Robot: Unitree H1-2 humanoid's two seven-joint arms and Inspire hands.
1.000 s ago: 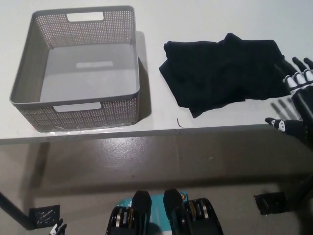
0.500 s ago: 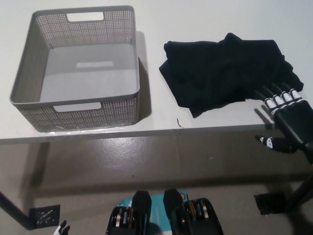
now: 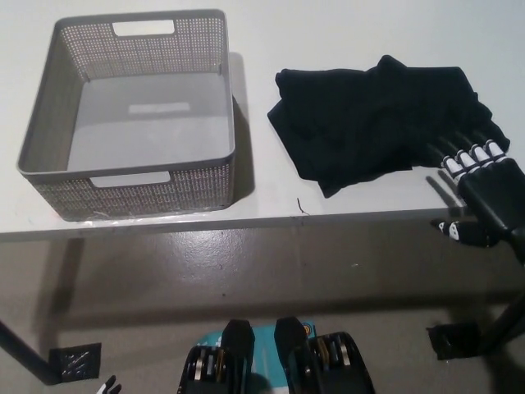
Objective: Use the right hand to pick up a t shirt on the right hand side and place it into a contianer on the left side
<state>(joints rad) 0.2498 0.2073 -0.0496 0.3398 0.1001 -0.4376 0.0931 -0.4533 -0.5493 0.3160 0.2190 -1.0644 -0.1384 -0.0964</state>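
Right robot hand point(image 3: 484, 185) moved left, fingers now reaching onto t-shirt point(image 3: 381, 119).

We see a grey plastic container point(image 3: 127, 115) whose walls carry a fine perforated dot pattern, paler where the light catches the mesh, while its floor is a smooth, plain grey. The crumpled black cloth t shirt point(image 3: 373, 119) is one solid black with no print that we can make out. The right robot hand point(image 3: 480, 185) is black too, marked by small white patches along its fingers point(image 3: 467, 159) and another white spot lower on it. Under both lies the plain white tabletop point(image 3: 271, 201), unpatterned, with grey shadow beside the container. Just below the robot hand, the floor point(image 3: 246, 263) is a dull greyish brown, faintly speckled.
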